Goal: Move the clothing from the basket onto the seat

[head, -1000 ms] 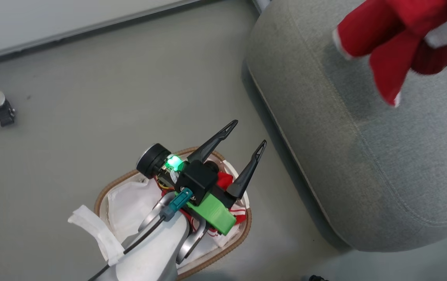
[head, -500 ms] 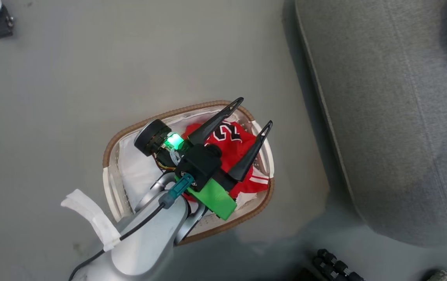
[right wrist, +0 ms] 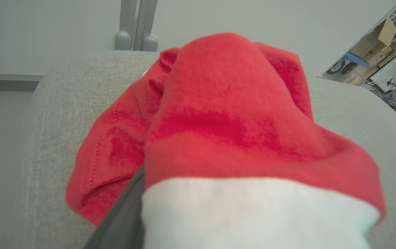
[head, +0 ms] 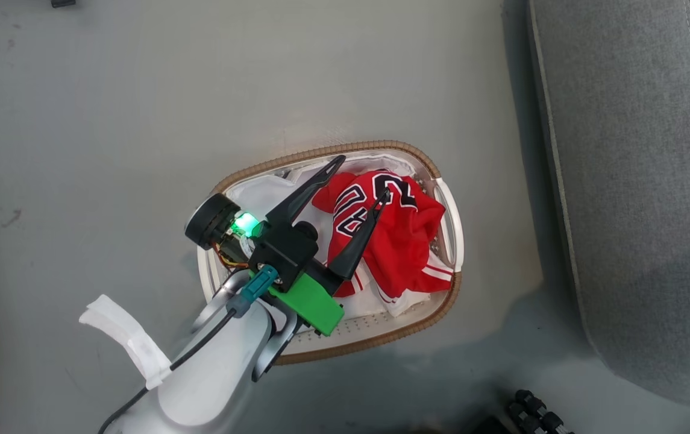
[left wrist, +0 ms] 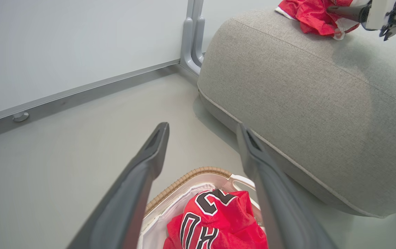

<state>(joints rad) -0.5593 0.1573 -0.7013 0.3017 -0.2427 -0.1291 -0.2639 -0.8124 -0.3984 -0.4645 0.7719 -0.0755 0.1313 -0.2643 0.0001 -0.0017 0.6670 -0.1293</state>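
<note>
The oval white basket (head: 441,181) with a brown woven rim stands on the grey floor, left of the big grey seat (head: 640,181). One piece of the red clothing (head: 405,241), with black-and-white lettering, lies crumpled in the basket on the white liner. My left gripper (head: 364,175) hovers open over it, with nothing between its fingers (left wrist: 203,127). A second red garment (left wrist: 308,15) lies on top of the seat (left wrist: 305,90), and my right gripper (left wrist: 364,12) is against it. In the right wrist view this garment (right wrist: 225,114) drapes over a dark finger (right wrist: 121,214) and hides the jaws.
A pale wall with a baseboard and a grey metal post (left wrist: 191,38) runs behind the seat. Dark knobbed parts (head: 537,413) sit on the floor at the lower right, near the seat's front corner. Grey floor (head: 140,120) lies left of the basket.
The head camera has swung, bringing the basket to mid-picture. The red garment hanging from my right gripper over the seat has left that view. My left gripper stays open over the basket.
</note>
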